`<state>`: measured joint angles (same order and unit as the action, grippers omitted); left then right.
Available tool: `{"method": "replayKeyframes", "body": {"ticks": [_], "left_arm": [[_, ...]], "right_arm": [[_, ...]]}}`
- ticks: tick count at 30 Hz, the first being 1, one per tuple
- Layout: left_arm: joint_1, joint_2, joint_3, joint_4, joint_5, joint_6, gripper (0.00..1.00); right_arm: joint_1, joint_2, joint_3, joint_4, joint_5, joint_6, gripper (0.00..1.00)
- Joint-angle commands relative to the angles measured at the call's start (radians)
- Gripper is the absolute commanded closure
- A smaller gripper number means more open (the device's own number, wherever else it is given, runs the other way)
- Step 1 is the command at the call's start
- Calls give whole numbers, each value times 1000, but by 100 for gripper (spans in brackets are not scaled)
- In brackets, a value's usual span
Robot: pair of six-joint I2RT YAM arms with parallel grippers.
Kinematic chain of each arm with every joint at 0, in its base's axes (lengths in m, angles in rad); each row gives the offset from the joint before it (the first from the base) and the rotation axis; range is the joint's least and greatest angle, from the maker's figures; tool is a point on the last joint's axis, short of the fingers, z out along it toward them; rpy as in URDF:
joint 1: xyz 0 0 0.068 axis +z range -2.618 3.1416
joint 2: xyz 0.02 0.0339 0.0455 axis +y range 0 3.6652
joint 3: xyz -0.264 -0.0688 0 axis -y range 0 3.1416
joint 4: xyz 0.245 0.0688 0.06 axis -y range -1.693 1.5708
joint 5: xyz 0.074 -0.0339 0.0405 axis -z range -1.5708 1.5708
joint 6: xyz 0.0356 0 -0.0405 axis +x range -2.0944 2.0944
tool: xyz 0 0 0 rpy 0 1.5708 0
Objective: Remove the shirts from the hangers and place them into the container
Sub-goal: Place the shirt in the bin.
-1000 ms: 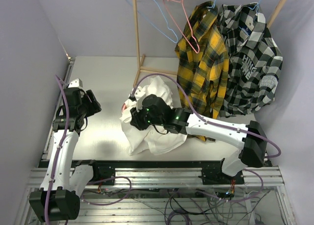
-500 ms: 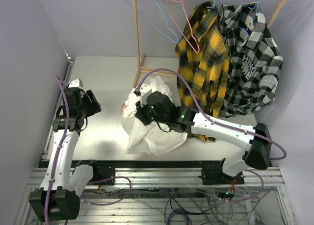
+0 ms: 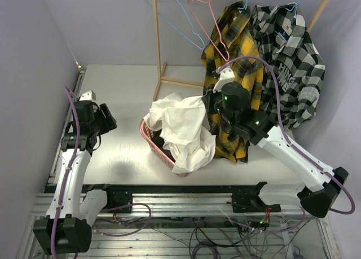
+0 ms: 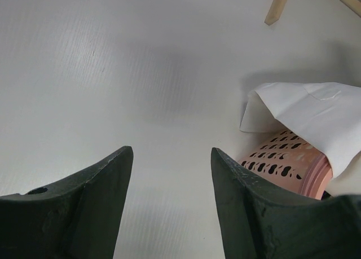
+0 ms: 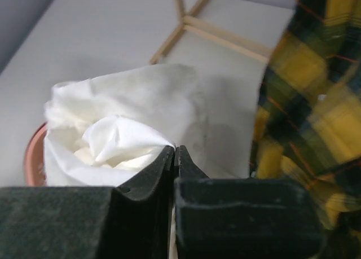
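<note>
The white shirt (image 3: 183, 126) lies in the middle of the top view. It is draped over the pink basket (image 3: 148, 134), and you see only the left rim and a bit of the lattice wall of this basket. One part of the shirt hangs over the basket's near side and another part reaches to the right, up to the right gripper (image 3: 213, 104).

In the right wrist view you see the fingers of this gripper pressed together, tip to tip, just in front of a white fold. Some cloth is pinched between them.

The yellow-and-black plaid shirt (image 3: 234, 73) hangs on the wooden rack (image 3: 158, 44), directly behind the right arm. The black-and-white checked shirt (image 3: 290, 61) hangs beside it in the upper right. A light blue hanger (image 3: 181, 23) and a pink-red hanger (image 3: 210, 29) hang bare at the top centre.

At the left side of the frame, well apart from the basket, the left gripper (image 4: 172, 157) is above the bare white table (image 3: 118, 90), and its jaws stand apart with nothing between them.
</note>
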<state>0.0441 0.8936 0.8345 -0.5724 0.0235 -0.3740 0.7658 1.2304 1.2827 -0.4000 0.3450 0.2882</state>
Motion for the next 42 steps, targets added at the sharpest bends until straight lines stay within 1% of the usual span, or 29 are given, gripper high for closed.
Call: {"method": "replayKeyframes", "body": {"ticks": [1,3,5,7,10,13,16,20,25,29,32,34,37,41,42], "left_arm": [[-6,3,-6,3,20,4,32],[-7,3,-8,4,19,4,32],[-7,5,-8,6,21,4,32],[-6,8,-8,6,25,4,32],[-6,12,-9,6,29,4,32],[-7,14,-8,6,29,4,32],[-7,17,-8,7,30,4,32],[-7,18,-9,6,32,5,32],[-9,18,-9,9,38,6,32],[-9,17,-9,9,40,7,32],[-8,16,-10,9,39,7,32],[-9,17,-10,10,41,7,32],[-9,20,-8,9,44,9,31],[-8,20,-8,9,43,8,31],[-8,21,-8,9,44,8,31]], "right_arm": [[11,8,-72,33,-245,-25,100],[19,14,-122,76,-383,-29,100],[39,15,-168,113,-451,-26,100],[57,29,-192,125,-478,-22,100],[87,79,-196,110,-482,-29,100],[137,164,-178,80,-482,-48,100],[188,257,-157,48,-441,-55,100],[195,367,-156,21,-428,-19,100],[191,434,-193,48,-429,24,100],[192,511,-190,43,-431,33,100],[203,526,-178,37,-435,31,100],[214,503,-159,24,-414,30,95],[228,460,-106,-24,-369,21,83],[244,419,-16,-90,-319,14,62],[246,409,5,-102,-311,13,52]]}}
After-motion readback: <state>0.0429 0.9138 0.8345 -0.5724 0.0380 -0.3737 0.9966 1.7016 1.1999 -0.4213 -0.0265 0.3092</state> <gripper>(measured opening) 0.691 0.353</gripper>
